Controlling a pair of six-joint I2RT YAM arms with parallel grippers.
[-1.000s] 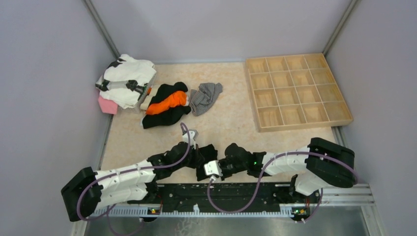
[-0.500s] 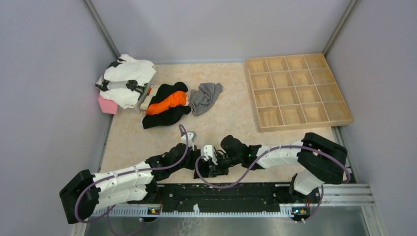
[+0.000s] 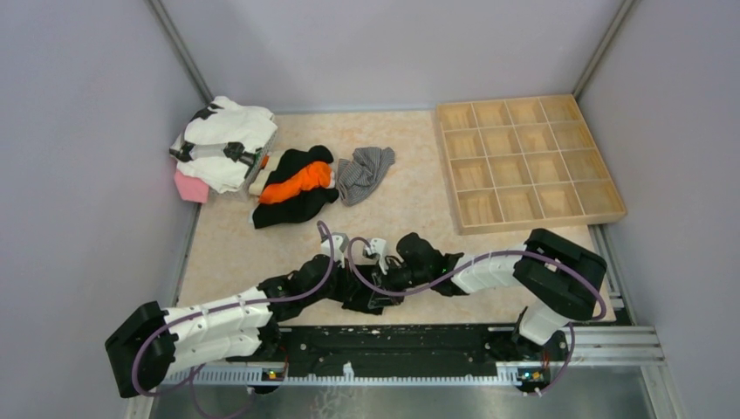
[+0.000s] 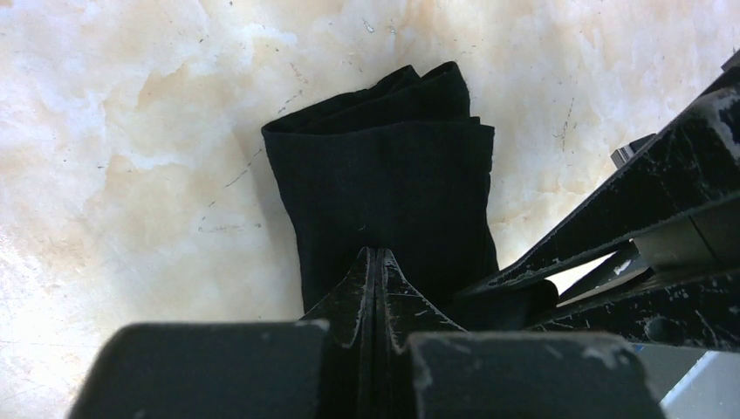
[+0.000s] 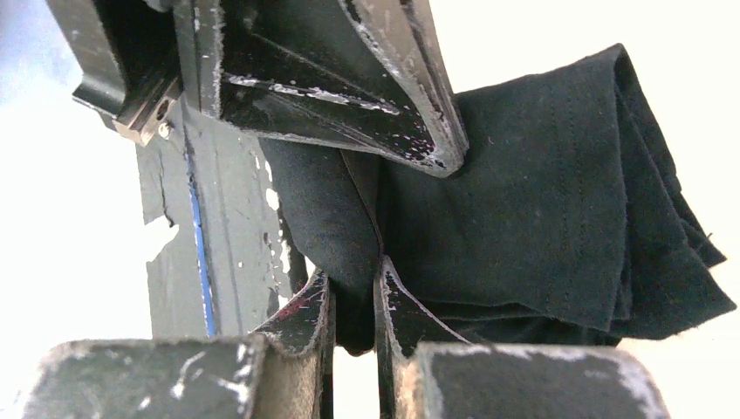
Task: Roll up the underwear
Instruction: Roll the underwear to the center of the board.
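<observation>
The black underwear (image 3: pixel 360 302) lies folded on the table near the front edge, between both arms. In the left wrist view it (image 4: pixel 393 166) is a folded strip running away from my left gripper (image 4: pixel 375 255), which is shut with its tips pressed onto the cloth. My right gripper (image 5: pixel 353 292) is shut on a fold of the black underwear (image 5: pixel 541 192), right beside the left fingers (image 5: pixel 349 87). From above, the left gripper (image 3: pixel 347 281) and right gripper (image 3: pixel 377 286) meet over the cloth. The grey striped underwear (image 3: pixel 365 172) lies crumpled at the back.
A black and orange garment (image 3: pixel 297 186) lies next to the grey one. A white clothing pile (image 3: pixel 222 140) and a pink item (image 3: pixel 190 186) sit at the back left. A wooden compartment tray (image 3: pixel 602 199) stands at the right.
My right gripper has turned almost in place, still beside the left gripper. The left arm has barely moved.
</observation>
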